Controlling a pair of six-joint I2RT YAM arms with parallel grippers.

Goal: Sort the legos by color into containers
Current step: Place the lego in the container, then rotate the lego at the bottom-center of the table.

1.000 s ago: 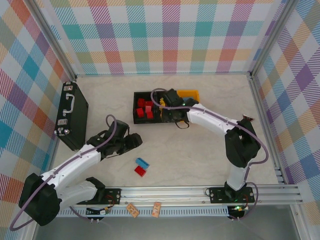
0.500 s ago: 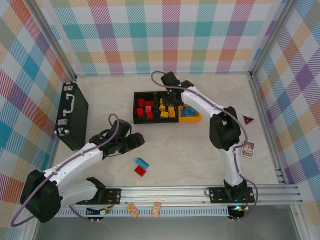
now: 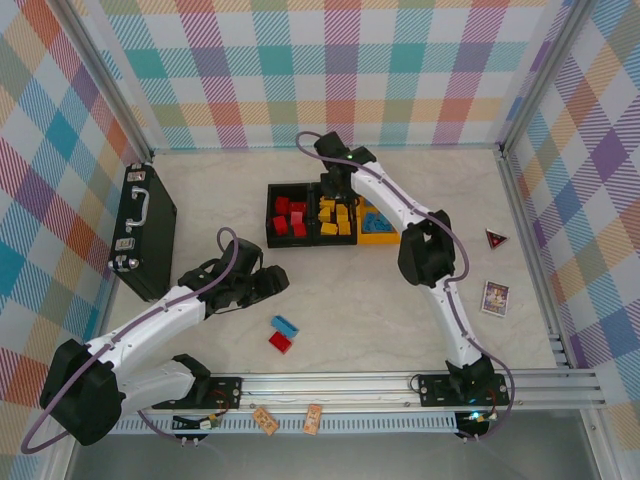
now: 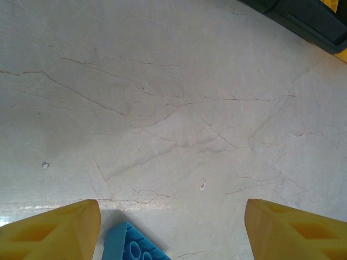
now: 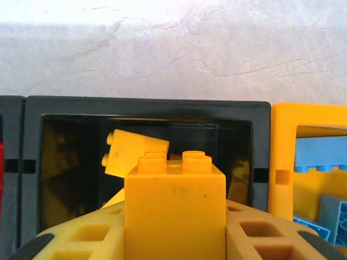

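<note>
Nearest the bases, 1 red lego and 1 blue lego lie touching on the table. Just beyond them, the left gripper has its jaws spread wide and holds nothing. Farther back, the right gripper pinches 1 yellow lego above the middle black container, which holds yellow legos. That container sits between the red-filled black container and the orange-yellow container.

There are three joined containers, namely two black bins and one orange-yellow bin, two loose legos, one blue lego and one red lego, one briefcase, one triangle, one card and two tags.
</note>
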